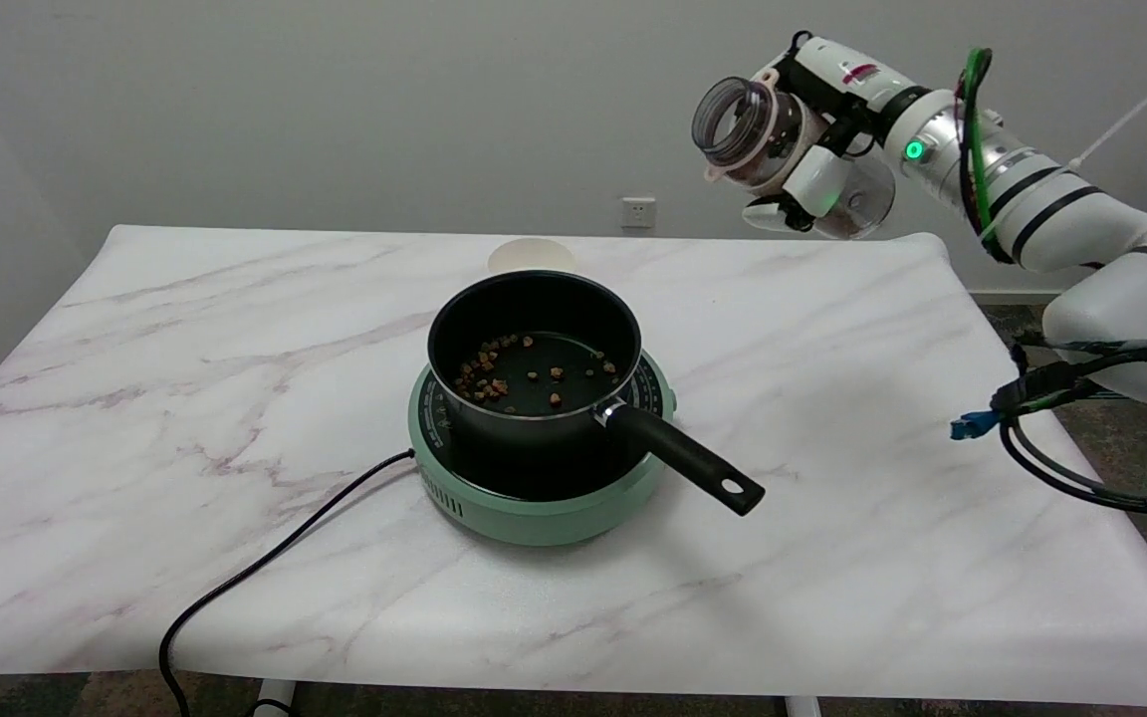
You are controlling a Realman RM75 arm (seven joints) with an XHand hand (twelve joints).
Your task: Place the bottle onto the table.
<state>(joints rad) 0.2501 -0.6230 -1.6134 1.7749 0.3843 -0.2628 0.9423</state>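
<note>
The bottle (755, 134) is clear plastic with brown pieces inside. It hangs in the air at the upper right, tilted, with its open mouth pointing up and to the left. My right hand (822, 149) grips it around the body, high above the far right part of the marble table (882, 418). The bottle's lower part is partly hidden by the fingers.
A black saucepan (534, 358) with brown pieces in it sits on a green hotplate (539, 498) at the table's middle; its handle points to the lower right. A black cord (265, 568) runs off the front left. A round pale lid (531, 257) lies behind the pan.
</note>
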